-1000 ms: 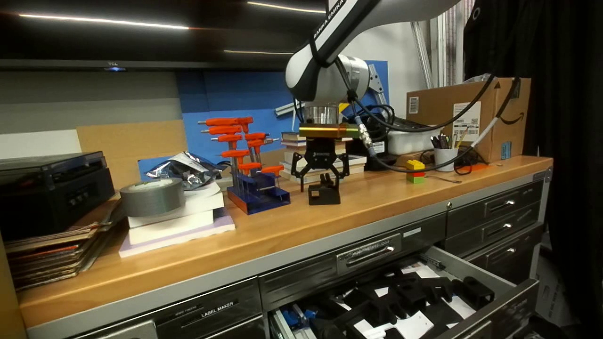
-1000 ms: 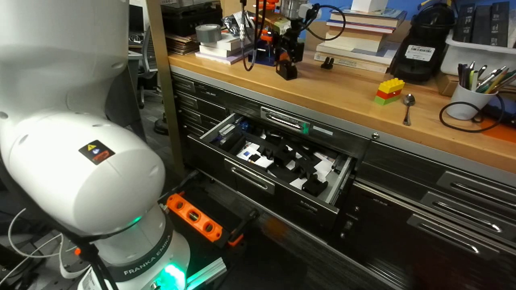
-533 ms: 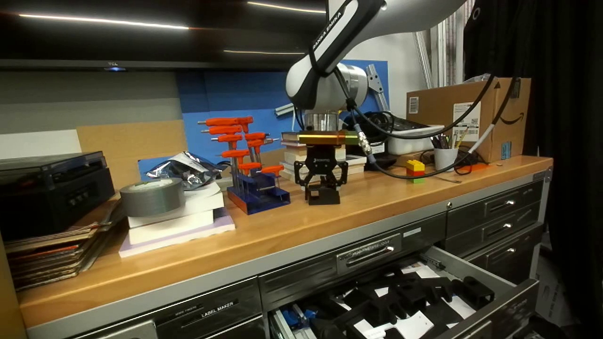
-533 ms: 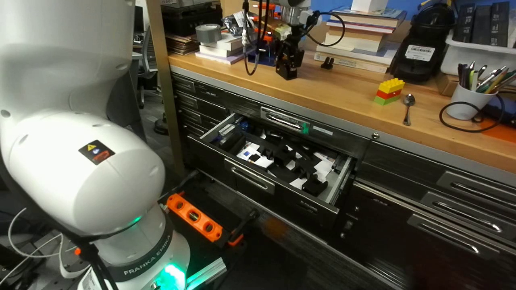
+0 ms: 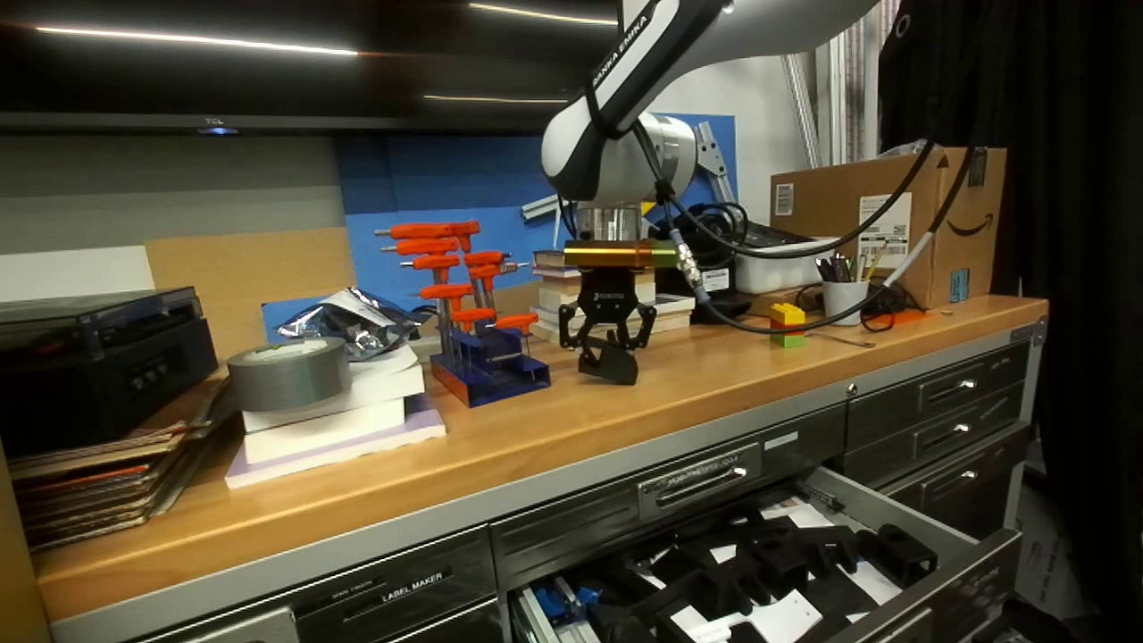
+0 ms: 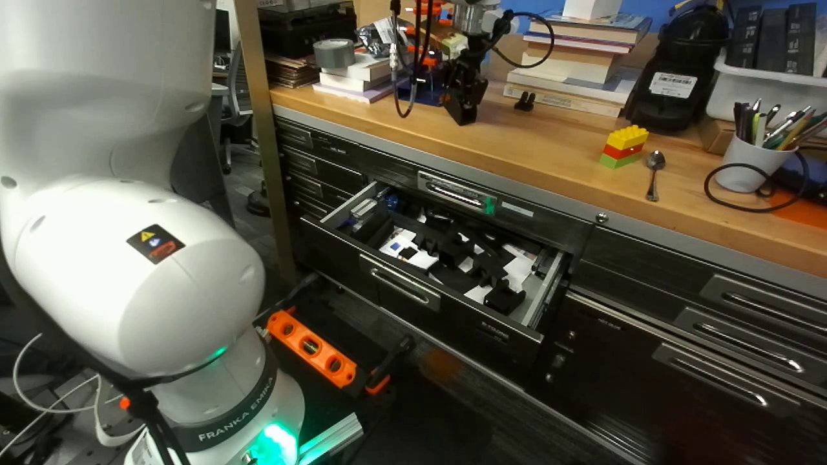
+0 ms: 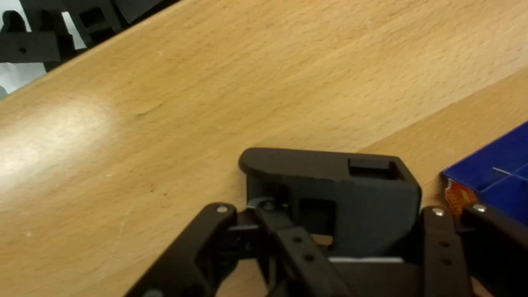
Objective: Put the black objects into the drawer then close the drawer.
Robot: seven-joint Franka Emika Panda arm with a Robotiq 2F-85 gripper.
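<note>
The hand (image 5: 607, 346) grips one black piece (image 7: 367, 210), with a second piece (image 6: 524, 102) near the books (image 6: 572, 66) and one drawer (image 6: 452, 313) open.

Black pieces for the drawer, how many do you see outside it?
2: a boxy piece tilted in the gripper, and a small piece by the book stack. More may be hidden.

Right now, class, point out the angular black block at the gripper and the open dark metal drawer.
Black block (image 7: 352, 204): in the wrist view, wall beside a cutout.
Open drawer (image 6: 462, 315): in an exterior view, on its front panel.
</note>
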